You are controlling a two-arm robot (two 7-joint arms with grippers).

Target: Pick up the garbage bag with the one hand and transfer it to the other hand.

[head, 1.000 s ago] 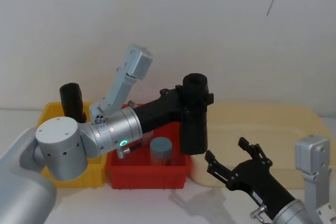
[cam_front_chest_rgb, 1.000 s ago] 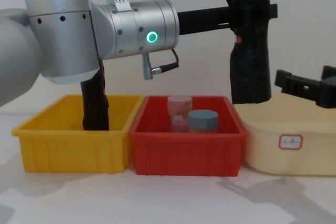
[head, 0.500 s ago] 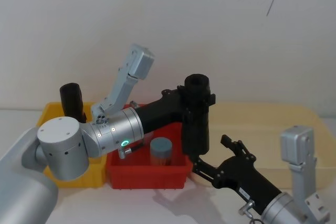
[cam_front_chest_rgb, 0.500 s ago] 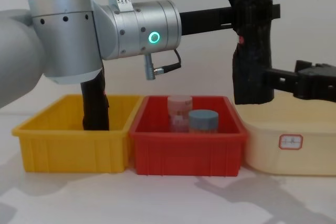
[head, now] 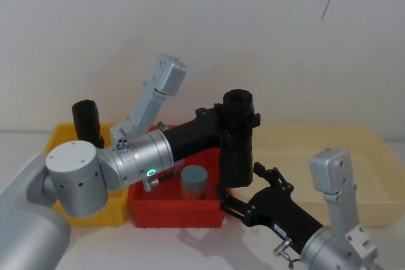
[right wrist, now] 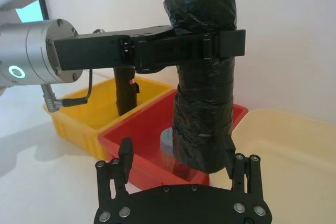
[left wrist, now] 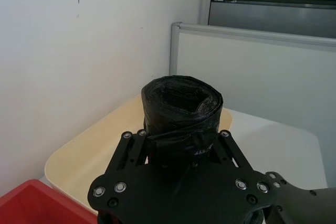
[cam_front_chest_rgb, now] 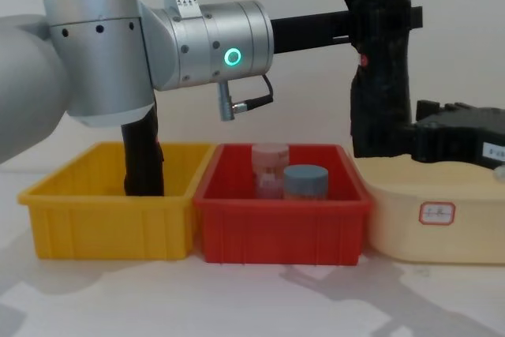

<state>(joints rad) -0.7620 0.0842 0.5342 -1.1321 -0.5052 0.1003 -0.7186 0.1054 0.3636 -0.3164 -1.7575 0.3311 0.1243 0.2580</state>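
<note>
Garbage bag (head: pixel 237 140): upright in the air, over the seam between red bin (cam_front_chest_rgb: pixel 280 219) and cream tray (cam_front_chest_rgb: pixel 442 222).
Left gripper (head: pixel 239 118): clamped across the roll's upper part.
Right gripper (head: pixel 243 184): fingers spread, straddling the roll's lower end without pressing it.
Doing it well: probably centre the roll, close firmly below the left grip, and only then release the left.
Right wrist view: shows the gaps beside the roll.
Chest view: hides those gaps but shows the red mark (cam_front_chest_rgb: pixel 360 59).

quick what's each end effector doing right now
Left end effector: shut on the garbage bag, held upright.
Right end effector: open, straddling the bag's lower end.
</note>
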